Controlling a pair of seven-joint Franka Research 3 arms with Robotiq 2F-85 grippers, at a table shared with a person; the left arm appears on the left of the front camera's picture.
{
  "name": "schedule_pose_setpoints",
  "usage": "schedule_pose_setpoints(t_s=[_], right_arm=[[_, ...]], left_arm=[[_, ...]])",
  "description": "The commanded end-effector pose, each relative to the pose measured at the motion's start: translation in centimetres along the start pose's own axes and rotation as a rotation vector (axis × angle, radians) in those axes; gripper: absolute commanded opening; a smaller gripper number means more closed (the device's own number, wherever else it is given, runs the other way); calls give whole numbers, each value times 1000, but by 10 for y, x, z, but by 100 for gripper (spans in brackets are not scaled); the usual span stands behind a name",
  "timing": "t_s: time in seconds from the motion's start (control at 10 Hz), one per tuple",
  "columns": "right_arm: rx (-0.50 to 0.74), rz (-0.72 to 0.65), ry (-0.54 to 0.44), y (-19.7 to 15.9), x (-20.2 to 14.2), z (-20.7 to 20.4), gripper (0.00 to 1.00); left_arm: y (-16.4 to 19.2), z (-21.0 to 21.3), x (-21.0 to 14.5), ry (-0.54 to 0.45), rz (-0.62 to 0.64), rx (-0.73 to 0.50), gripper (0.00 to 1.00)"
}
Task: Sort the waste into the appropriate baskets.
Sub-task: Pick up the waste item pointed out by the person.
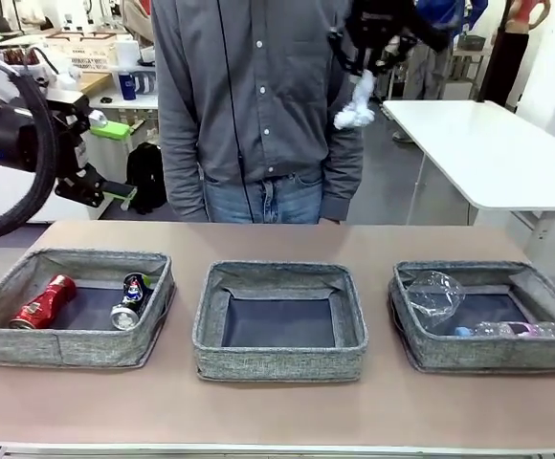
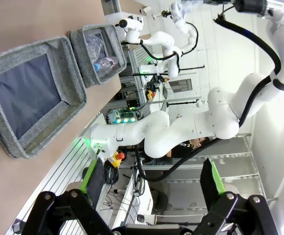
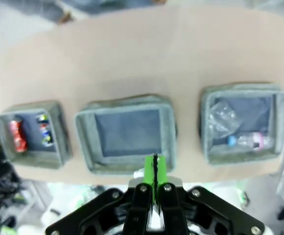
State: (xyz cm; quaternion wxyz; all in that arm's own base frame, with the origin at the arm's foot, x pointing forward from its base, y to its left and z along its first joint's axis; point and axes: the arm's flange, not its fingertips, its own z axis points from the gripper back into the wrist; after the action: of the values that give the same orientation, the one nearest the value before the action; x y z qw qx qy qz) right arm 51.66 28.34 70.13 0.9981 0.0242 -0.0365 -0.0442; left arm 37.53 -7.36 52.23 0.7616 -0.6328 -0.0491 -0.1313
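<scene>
Grey woven fabric formed three alike baskets set in a row on the brown surface [image 1: 277, 421], the outer two each already given over to one kind of waste. The left basket [image 1: 72, 344] held the crushed red can [image 1: 44, 301] and the dark printed can [image 1: 130, 299] lying side by side, metal kept with metal. The right basket [image 1: 488, 359] held the crumpled clear plastic [image 1: 432, 296] and the blue-capped bottle [image 1: 507, 330]. The middle basket [image 1: 279, 359] lay bare to its dark bottom, and was judged the likely place for paper.

The right gripper [image 1: 362, 69] hung high above the surface, in front of the person [image 1: 258, 105] at the far side, its fingers pressed together on the white paper wad [image 1: 356, 107], which dangled below them. From its wrist camera the closed green pads [image 3: 154, 174] lined up over the near wall of the middle basket [image 3: 125, 134] (a drop from there would probably need a short carry forward first).

The left gripper [image 1: 115, 191] was drawn back at the left edge with fingers spread wide and nothing between them [image 2: 152, 188], leaving the path down to the baskets free; only the person's torso stood close behind the carried wad.
</scene>
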Motion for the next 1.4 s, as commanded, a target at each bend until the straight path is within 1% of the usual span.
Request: schedule_pose_setpoints(t_s=[0.0, 0.1, 0.2, 0.3, 0.5, 0.6, 0.7, 1.3], right_arm=[[-47, 51, -4, 31, 7, 40, 1], [-53, 69, -27, 41, -1, 53, 1], [-47, 94, -30, 45, -11, 66, 1], [-37, 110, -34, 46, -20, 79, 1], [21, 145, -67, 39, -32, 101, 1], [22, 131, -61, 28, -29, 97, 1], [15, 114, -53, 29, -49, 81, 1], [15, 114, -53, 29, -49, 81, 1]], left_arm=[[-2, 0, -2, 2, -19, -8, 100], [-2, 0, -2, 2, -19, -8, 100], [-2, 0, -2, 2, -19, -8, 100], [-2, 0, -2, 2, -19, -8, 100], [-2, 0, -2, 2, -19, -8, 100], [-2, 0, -2, 2, -19, -8, 100], [-2, 0, -2, 2, -19, -8, 100], [-2, 0, -2, 2, -19, -8, 100]])
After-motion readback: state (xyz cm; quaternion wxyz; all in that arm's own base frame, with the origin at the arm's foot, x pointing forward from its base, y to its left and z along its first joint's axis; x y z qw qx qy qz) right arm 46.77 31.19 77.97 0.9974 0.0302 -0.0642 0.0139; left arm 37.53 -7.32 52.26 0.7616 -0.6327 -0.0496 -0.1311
